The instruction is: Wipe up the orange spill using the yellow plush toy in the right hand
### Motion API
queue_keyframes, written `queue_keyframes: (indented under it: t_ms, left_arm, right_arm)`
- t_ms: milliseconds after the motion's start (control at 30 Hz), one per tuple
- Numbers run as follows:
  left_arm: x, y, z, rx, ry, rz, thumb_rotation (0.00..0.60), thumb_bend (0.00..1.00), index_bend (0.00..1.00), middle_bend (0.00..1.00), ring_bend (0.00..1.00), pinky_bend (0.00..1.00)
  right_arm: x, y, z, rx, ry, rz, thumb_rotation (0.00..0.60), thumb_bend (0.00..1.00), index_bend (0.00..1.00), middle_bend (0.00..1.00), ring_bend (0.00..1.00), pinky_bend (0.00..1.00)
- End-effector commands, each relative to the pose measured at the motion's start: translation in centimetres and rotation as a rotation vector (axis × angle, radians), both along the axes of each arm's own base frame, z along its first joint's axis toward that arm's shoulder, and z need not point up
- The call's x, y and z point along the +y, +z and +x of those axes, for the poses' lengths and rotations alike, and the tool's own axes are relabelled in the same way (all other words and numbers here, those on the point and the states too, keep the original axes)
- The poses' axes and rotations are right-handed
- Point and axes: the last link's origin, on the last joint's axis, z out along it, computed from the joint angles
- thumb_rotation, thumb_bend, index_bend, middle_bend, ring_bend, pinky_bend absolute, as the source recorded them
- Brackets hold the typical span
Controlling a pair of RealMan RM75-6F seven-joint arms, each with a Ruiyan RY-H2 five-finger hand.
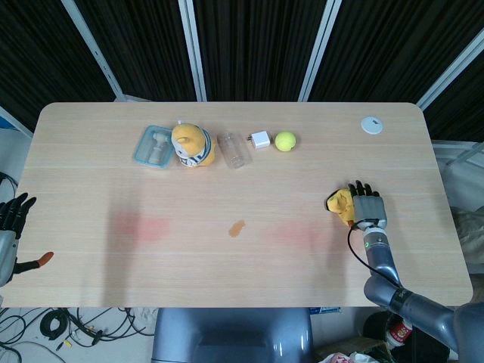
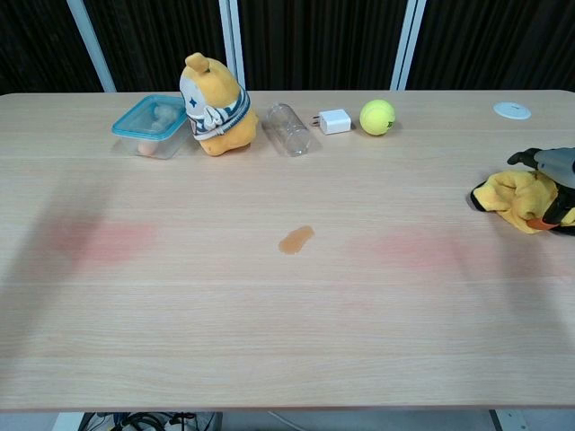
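A small orange spill (image 1: 237,228) (image 2: 296,239) lies on the wooden table near the middle, toward the front. Far to its right, a crumpled yellow plush toy (image 1: 341,203) (image 2: 515,197) sits on the table under my right hand (image 1: 367,206) (image 2: 559,176), whose dark fingers lie open over it from the right. My left hand (image 1: 10,221) hangs off the table's left edge with its fingers apart and nothing in it. The chest view does not show it.
Along the back stand a blue-lidded box (image 1: 154,146) (image 2: 152,125), an upright yellow plush figure (image 1: 192,144) (image 2: 214,106), a clear jar on its side (image 1: 234,150) (image 2: 288,128), a white charger (image 1: 259,140), a tennis ball (image 1: 285,141) (image 2: 377,117) and a white disc (image 1: 371,125).
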Motion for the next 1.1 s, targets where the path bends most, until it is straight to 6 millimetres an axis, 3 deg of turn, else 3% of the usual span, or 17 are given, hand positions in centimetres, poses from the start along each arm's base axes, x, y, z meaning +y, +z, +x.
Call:
queue_keyframes:
  t_ms: [33,867,1100]
  left_arm:
    - [0.02,-0.02,0.02,0.000,-0.001,-0.001,0.600,0.02,0.00,0.00,0.00,0.00]
    - [0.01,-0.03,0.08,-0.005,-0.001,0.000,0.600,0.02,0.00,0.00,0.00,0.00]
    - [-0.02,-0.05,0.11,-0.011,0.000,-0.005,0.600,0.02,0.00,0.00,0.00,0.00]
  right_arm:
    - [-0.04,-0.04,0.00,-0.001,0.000,0.000,0.600,0.21,0.00,0.00,0.00,0.17]
    - [-0.21,-0.41,0.71,-0.002,0.017,0.008,0.600,0.23,0.00,0.00,0.00,0.17]
    - [-0.17,-0.73,0.66,0.003,0.016,0.016,0.600,0.36,0.04,0.02,0.03,0.17]
